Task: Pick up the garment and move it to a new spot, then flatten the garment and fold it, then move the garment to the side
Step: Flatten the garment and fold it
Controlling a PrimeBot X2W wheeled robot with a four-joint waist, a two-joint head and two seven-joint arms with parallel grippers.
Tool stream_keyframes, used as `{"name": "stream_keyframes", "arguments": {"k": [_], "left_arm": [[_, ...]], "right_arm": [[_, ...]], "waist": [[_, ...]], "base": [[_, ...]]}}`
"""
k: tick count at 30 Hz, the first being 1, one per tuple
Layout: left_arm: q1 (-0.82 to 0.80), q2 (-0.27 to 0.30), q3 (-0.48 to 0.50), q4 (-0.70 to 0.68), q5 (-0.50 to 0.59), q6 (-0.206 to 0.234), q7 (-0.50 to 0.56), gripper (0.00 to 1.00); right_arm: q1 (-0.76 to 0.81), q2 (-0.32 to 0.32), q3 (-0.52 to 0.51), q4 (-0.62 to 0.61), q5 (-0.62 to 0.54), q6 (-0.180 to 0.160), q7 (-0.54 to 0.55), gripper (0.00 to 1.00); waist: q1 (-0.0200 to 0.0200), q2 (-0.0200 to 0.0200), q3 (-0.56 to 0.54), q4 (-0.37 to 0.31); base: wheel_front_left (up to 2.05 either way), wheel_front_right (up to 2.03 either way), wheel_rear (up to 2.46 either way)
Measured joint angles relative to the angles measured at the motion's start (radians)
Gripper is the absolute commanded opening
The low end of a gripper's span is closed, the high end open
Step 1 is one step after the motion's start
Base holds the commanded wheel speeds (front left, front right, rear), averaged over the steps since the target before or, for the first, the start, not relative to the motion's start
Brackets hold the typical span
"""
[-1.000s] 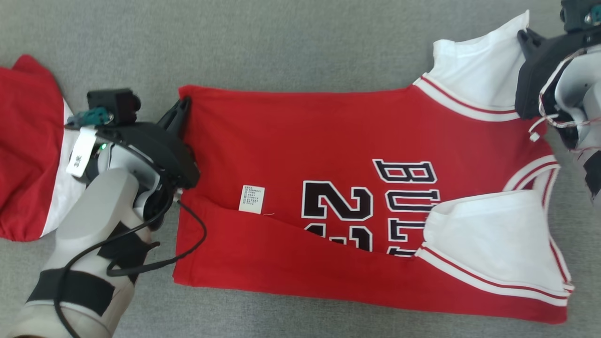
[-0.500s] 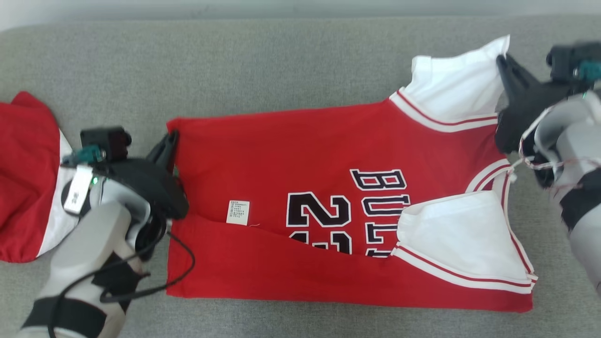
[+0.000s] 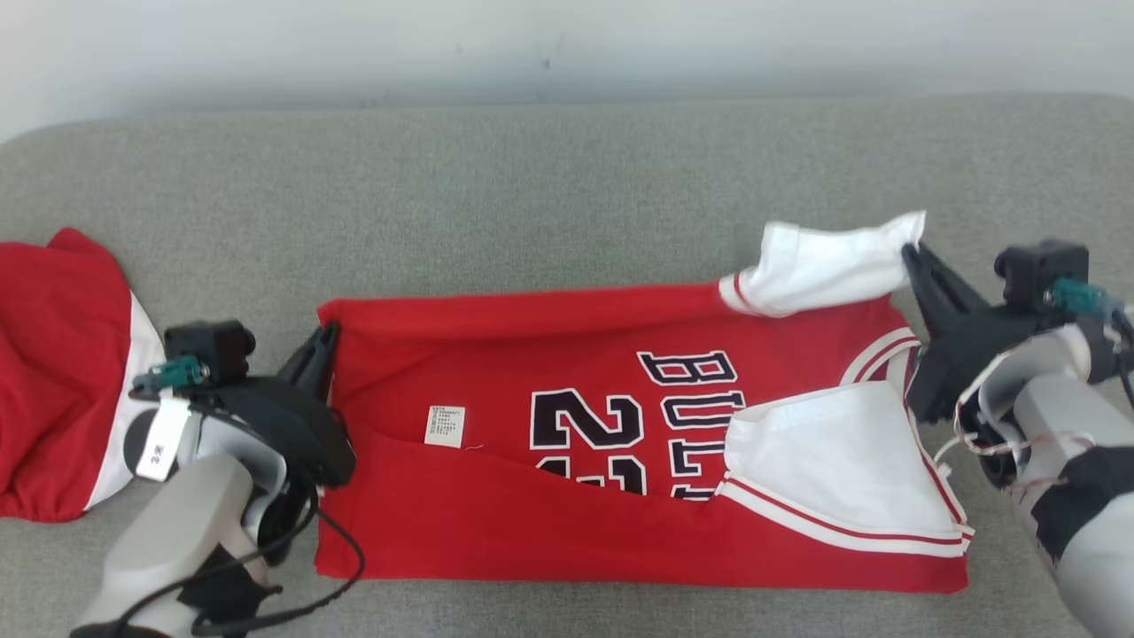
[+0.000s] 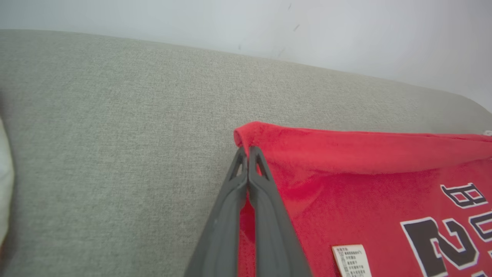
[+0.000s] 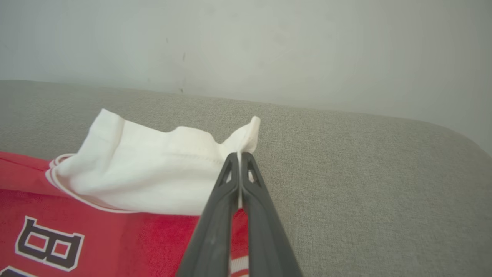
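**Two-handed fold of a red jersey on a grey sofa seat**

At the left edge a second red garment point(image 3: 53, 354) lies apart from the work. The left fingers point(image 3: 312, 359) are clenched on the upper-left hem corner of the jersey point(image 3: 532, 354), which is spread across the middle of the sofa seat point(image 3: 532, 195) with its lower edge already turned over. At upper right the right fingers point(image 3: 930, 283) pinch the tip of the white sleeve point(image 3: 824, 266), lifted off the seat. To fold well, I judge both corners should travel toward the lower edge together and level, with the cloth taut between them so the crease runs straight. Readable: a sideways "BUL", then a partly covered letter, beside a "2". The print on the white care label point(image 3: 445, 425) is too small to read.
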Motion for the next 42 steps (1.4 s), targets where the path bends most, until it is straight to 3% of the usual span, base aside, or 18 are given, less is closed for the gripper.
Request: {"name": "stream_keyframes", "arguments": {"k": [12,13,14,26,34,35,36,37,39,40,41,42], "left_arm": [[0.088,-0.002,-0.024,-0.015,-0.002,0.000,-0.018,0.00],[0.100,-0.002,-0.023,-0.012,-0.003,0.000,-0.018,0.35],[0.110,-0.002,-0.022,-0.011,-0.004,0.000,-0.019,0.98],[0.199,-0.019,0.005,-0.040,-0.039,0.011,-0.036,1.00],[0.284,0.006,0.022,-0.124,-0.029,0.054,-0.037,1.00],[0.291,0.007,0.035,-0.157,-0.028,0.063,-0.037,1.00],[0.293,0.007,0.041,-0.172,-0.028,0.063,-0.037,1.00],[0.295,0.009,0.046,-0.186,-0.028,0.066,-0.037,1.00],[0.308,0.017,0.051,-0.206,-0.024,0.081,-0.039,1.00],[0.317,0.024,0.055,-0.215,-0.018,0.086,-0.039,1.00],[0.327,0.030,0.060,-0.225,-0.018,0.091,-0.039,1.00],[0.335,0.037,0.064,-0.234,-0.016,0.096,-0.039,1.00]], "right_arm": [[0.153,-0.031,0.012,-0.088,0.089,0.001,-0.009,0.00],[0.162,-0.031,0.015,-0.097,0.097,0.001,-0.009,0.00],[0.171,-0.031,0.018,-0.108,0.105,0.001,-0.010,0.00],[0.305,-0.062,0.054,-0.161,0.174,0.001,-0.010,0.00],[0.370,-0.077,0.097,-0.192,0.192,0.001,-0.010,0.00],[0.377,-0.079,0.106,-0.192,0.195,0.001,-0.010,0.23],[0.380,-0.080,0.109,-0.190,0.195,0.001,-0.010,0.24],[0.382,-0.082,0.115,-0.189,0.195,0.001,-0.010,0.00],[0.389,-0.085,0.124,-0.190,0.195,0.001,-0.010,0.00],[0.393,-0.086,0.126,-0.187,0.193,0.001,-0.010,0.39],[0.394,-0.087,0.126,-0.181,0.192,0.001,-0.010,1.00],[0.394,-0.089,0.130,-0.180,0.189,0.001,-0.010,1.00]], "waist": [[0.0001,-0.0001,-0.064,-0.006],[0.0001,-0.0001,-0.069,-0.006],[0.0001,0.0000,-0.074,-0.007],[0.0001,-0.0001,-0.134,-0.007],[0.0000,-0.0001,-0.181,-0.001],[0.0001,-0.0001,-0.185,0.000],[0.0001,-0.0001,-0.186,0.001],[0.0001,-0.0001,-0.186,0.002],[0.0001,-0.0001,-0.188,0.003],[0.0002,-0.0001,-0.188,0.004],[0.0001,-0.0001,-0.189,0.004],[0.0002,-0.0001,-0.190,0.004]], "base": [[0.00,0.00,0.00],[0.00,0.00,0.00],[0.00,0.00,0.00],[0.00,0.00,0.00],[0.00,0.00,0.00],[0.00,0.00,0.00],[0.00,0.00,0.00],[0.00,0.00,0.00],[0.00,0.00,0.00],[0.00,0.00,0.00],[0.00,0.00,0.00],[0.00,0.00,0.00]]}}
